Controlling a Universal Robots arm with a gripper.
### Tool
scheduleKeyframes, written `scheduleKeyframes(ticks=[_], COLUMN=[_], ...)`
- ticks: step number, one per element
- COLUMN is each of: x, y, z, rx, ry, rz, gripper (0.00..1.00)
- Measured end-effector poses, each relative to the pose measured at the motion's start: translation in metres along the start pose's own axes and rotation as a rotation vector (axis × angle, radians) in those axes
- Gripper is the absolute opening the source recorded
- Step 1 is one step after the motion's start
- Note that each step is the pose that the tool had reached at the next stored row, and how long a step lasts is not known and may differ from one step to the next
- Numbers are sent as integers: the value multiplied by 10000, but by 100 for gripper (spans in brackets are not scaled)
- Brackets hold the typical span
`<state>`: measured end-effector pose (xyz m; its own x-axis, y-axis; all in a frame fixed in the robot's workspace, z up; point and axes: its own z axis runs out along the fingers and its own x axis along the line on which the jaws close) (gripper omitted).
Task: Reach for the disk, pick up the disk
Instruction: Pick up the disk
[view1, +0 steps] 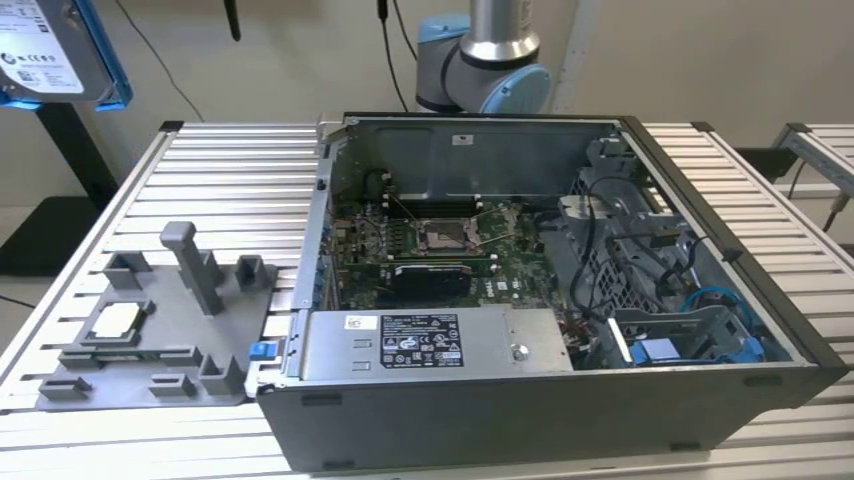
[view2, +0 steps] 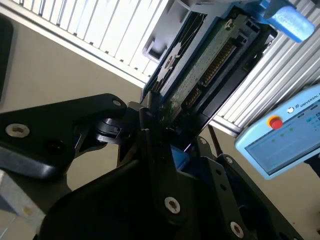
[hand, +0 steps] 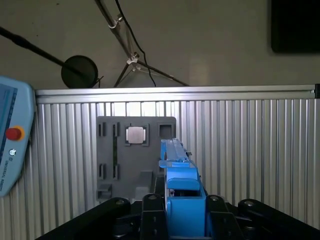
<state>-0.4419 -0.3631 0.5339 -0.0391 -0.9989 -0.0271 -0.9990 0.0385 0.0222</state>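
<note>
The disk, silver with a white label and a blue frame, hangs high above the table's far corner at the exterior view's left. In the second wrist view its green circuit-board underside slants away from the black fingers, and my gripper is shut on its near edge. The first wrist view shows the disk edge-on, blue frame toward the camera, clamped in the gripper in front of the grey fixture.
A grey fixture holding a small square silver chip lies on the slatted table. The open computer case takes up the middle and right. A teach pendant lies at the table's edge. The arm's base is behind the case.
</note>
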Motion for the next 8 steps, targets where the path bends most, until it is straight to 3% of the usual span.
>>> scheduleKeyframes(ticks=[8], x=[-5], y=[-98], z=[-2], rx=[1], ry=[0], rz=[2], gripper=[0])
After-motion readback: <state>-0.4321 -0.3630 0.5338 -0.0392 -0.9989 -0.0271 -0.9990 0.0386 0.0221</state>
